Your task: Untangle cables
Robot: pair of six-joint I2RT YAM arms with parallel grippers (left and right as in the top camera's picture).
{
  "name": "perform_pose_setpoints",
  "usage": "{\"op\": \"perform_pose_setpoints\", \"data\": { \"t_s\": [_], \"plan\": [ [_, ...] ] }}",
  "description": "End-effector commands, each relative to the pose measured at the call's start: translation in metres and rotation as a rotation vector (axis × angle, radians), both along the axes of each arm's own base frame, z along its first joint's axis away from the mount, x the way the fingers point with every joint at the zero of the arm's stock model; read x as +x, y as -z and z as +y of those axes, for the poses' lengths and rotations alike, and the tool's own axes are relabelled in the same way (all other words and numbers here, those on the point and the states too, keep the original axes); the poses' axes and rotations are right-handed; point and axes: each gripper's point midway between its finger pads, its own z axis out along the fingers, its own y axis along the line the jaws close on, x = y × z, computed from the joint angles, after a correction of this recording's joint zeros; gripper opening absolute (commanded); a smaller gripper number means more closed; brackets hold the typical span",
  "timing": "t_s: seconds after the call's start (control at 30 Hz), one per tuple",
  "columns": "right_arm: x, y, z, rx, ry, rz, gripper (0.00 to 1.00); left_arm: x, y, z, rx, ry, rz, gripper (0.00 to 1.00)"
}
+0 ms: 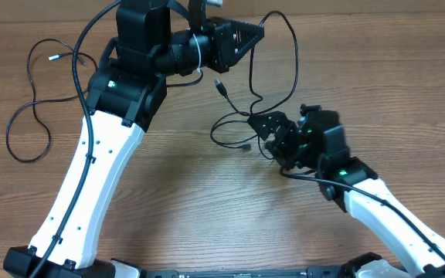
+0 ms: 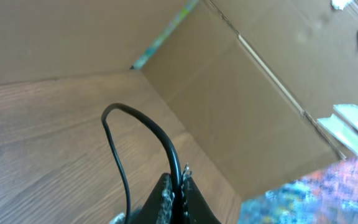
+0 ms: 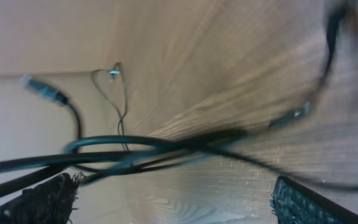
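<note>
Wood-grain table (image 1: 207, 201), cardboard wall (image 2: 241, 93) behind, and the left gripper (image 1: 259, 32) is clamped on 1 of the cables (image 1: 293, 54), holding it high, likely to draw it off the knot (image 1: 234, 127). Its long arc runs from that grip down toward the right gripper (image 1: 273, 137), fingers (image 3: 48, 199) spread wide, straddling the crossed strands. A 3rd cord (image 1: 22, 116) lies apart, far left
</note>
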Motion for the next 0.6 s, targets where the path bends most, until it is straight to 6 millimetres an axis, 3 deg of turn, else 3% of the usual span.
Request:
{"op": "perform_pose_setpoints", "data": {
  "t_s": [0.0, 0.07, 0.17, 0.27, 0.37, 0.47, 0.57],
  "plan": [
    [-0.006, 0.023, 0.013, 0.0, 0.08, 0.115, 0.95, 0.001, -0.026, 0.01, -0.054, -0.074, -0.003, 0.04],
    [-0.014, 0.041, 0.018, -0.048, 0.072, 0.154, 0.92, 0.004, -0.029, 0.011, -0.067, -0.091, -0.003, 0.04],
    [-0.016, 0.074, 0.005, -0.151, 0.134, 0.219, 0.83, 0.003, -0.035, 0.011, -0.081, -0.088, -0.019, 0.04],
    [-0.02, 0.095, -0.019, -0.235, 0.199, 0.287, 0.8, 0.002, -0.042, 0.018, -0.086, -0.103, -0.037, 0.04],
    [-0.025, 0.108, -0.054, -0.324, 0.25, 0.35, 0.73, 0.007, -0.051, 0.042, -0.092, -0.155, -0.061, 0.04],
    [-0.023, 0.105, -0.063, -0.307, 0.208, 0.351, 0.71, 0.011, -0.054, 0.06, -0.098, -0.201, -0.045, 0.04],
    [-0.024, 0.086, -0.041, -0.182, 0.073, 0.319, 0.71, 0.015, -0.05, 0.066, -0.1, -0.241, -0.011, 0.04]
  ]
}}
